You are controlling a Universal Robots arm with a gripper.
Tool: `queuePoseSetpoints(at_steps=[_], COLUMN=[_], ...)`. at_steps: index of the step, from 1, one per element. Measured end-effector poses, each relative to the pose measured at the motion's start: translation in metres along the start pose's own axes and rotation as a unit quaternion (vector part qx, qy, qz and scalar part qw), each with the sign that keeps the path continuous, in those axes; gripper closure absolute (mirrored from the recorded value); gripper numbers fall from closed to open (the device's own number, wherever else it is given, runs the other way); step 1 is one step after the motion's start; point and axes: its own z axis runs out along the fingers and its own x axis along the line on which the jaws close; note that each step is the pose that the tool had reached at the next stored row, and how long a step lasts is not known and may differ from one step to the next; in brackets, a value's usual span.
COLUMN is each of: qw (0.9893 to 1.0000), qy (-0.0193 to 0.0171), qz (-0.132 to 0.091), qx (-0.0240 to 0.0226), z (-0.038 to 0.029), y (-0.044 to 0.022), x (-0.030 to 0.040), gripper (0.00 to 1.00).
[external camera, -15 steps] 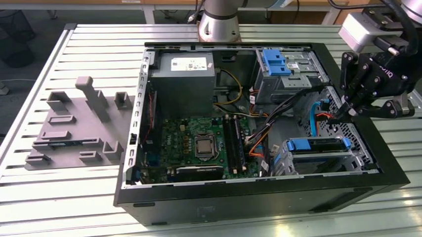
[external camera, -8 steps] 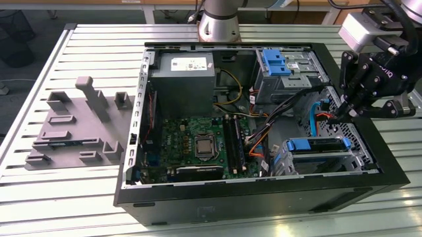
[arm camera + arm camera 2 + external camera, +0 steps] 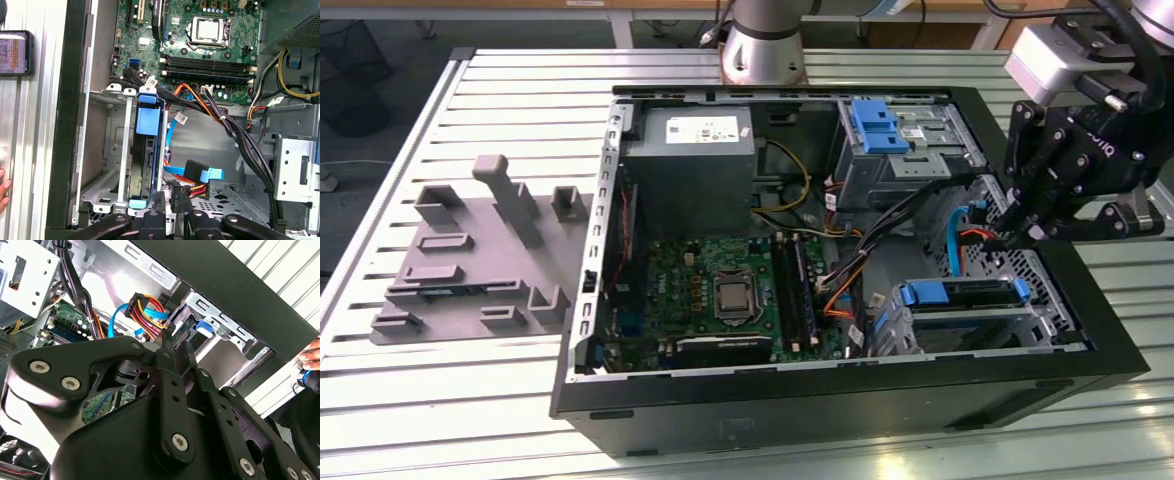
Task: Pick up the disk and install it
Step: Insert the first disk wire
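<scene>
The disk (image 3: pixel 961 295) stands on edge in its blue carrier inside the metal drive cage (image 3: pixel 1047 290) at the front corner of the open computer case, on the exterior view's right. In the first wrist view the disk (image 3: pixel 145 165) sits between the cage rails with its blue tab on top. My gripper (image 3: pixel 1007 235) hangs just behind the cage, over the cable bundle. In both wrist views its fingers (image 3: pixel 159 212) are part open and empty above a black cable connector (image 3: pixel 176 192) with red, orange and yellow wires, right beside the disk's end. The gripper (image 3: pixel 176 337) points straight down.
The case holds a motherboard (image 3: pixel 720 290), a grey power supply (image 3: pixel 691 160) and an upper bay with a blue latch (image 3: pixel 878 125). A grey moulded fixture (image 3: pixel 480 260) lies on the table at the exterior view's left. A person's hand (image 3: pixel 4 192) rests outside the case wall.
</scene>
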Motion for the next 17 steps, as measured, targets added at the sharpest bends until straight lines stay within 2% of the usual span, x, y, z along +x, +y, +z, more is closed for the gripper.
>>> queuePoseSetpoints(at_steps=[4,5,6,14,15,17], qw=[1.0000,1.0000,1.0000,1.0000,1.0000,1.0000], qy=[0.0000,0.0000,0.0000,0.0000,0.0000,0.0000], qz=[0.000,0.000,0.000,0.000,0.000,0.000], qx=[0.0000,0.0000,0.0000,0.0000,0.0000,0.0000], z=[0.0000,0.0000,0.0000,0.0000,0.0000,0.0000], y=[0.0000,0.0000,0.0000,0.0000,0.0000,0.0000], x=[-0.0001,-0.0002,-0.0002,-0.0005,-0.0006,-0.0006], gripper=[0.75,0.74,0.67,0.66,0.60,0.60])
